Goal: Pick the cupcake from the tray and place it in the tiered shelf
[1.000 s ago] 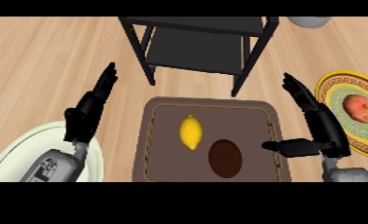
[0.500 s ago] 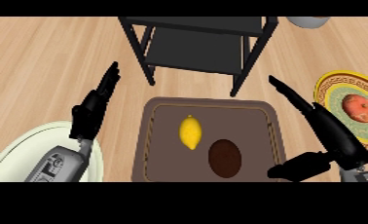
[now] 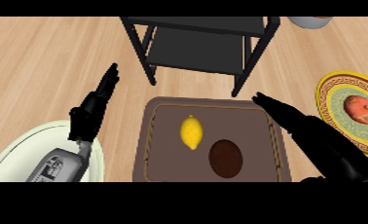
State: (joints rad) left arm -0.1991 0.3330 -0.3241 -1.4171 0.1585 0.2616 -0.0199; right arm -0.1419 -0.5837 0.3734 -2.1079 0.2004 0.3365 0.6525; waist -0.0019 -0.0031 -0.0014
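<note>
A dark brown cupcake (image 3: 226, 157) sits on the brown tray (image 3: 161, 130) near its front, beside a yellow lemon (image 3: 191, 131). The black tiered shelf (image 3: 201, 47) stands behind the tray. My right hand (image 3: 316, 138) is open, its fingers stretched over the tray's right edge, just right of the cupcake and not touching it. My left hand (image 3: 92, 108) rests open, fingers up, left of the tray.
A pale green plate (image 3: 28, 142) lies at the lower left under my left forearm. A yellow patterned plate (image 3: 338, 101) with a red fruit (image 3: 357, 106) sits at the right edge. A grey bowl (image 3: 310, 21) shows at the top right.
My right hand has moved left and lower, from beside the tray to over its right edge near the cupcake. The left hand has not moved.
</note>
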